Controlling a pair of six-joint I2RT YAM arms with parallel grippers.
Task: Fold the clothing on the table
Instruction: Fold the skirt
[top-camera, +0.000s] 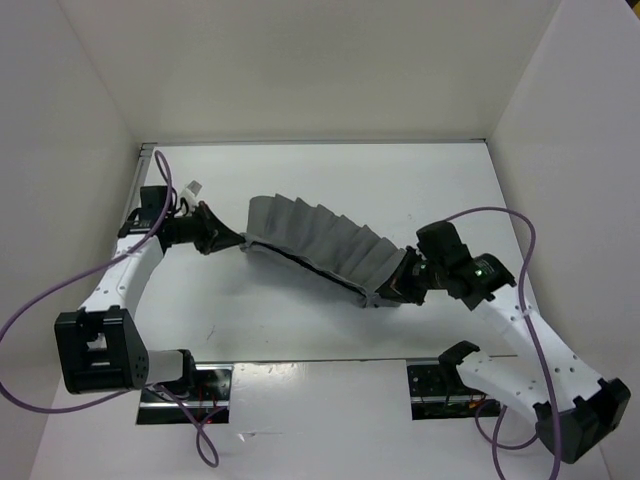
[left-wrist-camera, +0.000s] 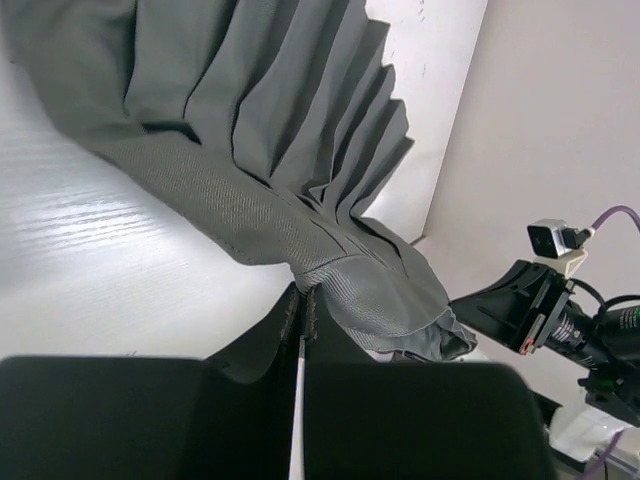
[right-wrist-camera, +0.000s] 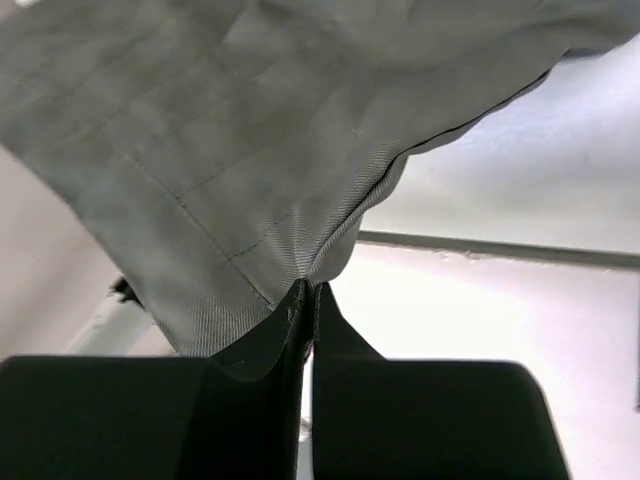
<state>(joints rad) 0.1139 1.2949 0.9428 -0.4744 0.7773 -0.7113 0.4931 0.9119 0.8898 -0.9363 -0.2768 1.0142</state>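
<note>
- The left fingers (top-camera: 222, 239) sit at 9 o'clock of the garment. They are clenched on the corner of its waistband, and the left wrist view shows only a thin pinch of cloth between the tips.
- The grey pleated skirt (top-camera: 318, 240) stretches across the middle of the white surface (top-camera: 300, 325), running from about 10 o'clock down to 4 o'clock. Its darker waistband (top-camera: 312, 268) forms the near edge and looks raised, with a shadow beneath it. The pleats fan away toward 12 o'clock. I cannot tell whether the hem rests on the surface.
- The right fingers (top-camera: 392, 290) are at the 4 o'clock end. They are clenched on the opposite waistband corner, again by a narrow bite at the tips.
- Risk: both holds are shallow, so pulling the arms further apart, or a quick swing, could tug a corner free and drop that end.
- Risk: if one arm travels ahead of the other, the band is likely to land skewed and the fold crooked.
- Risk: the pleats are loose and splayed, so carrying the band over them may bunch or flip several instead of laying them flat.
- Risk: slack at mid-band could drag along the surface and roll under.
- No brand, label or writing can be read on the skirt or either arm.
</note>
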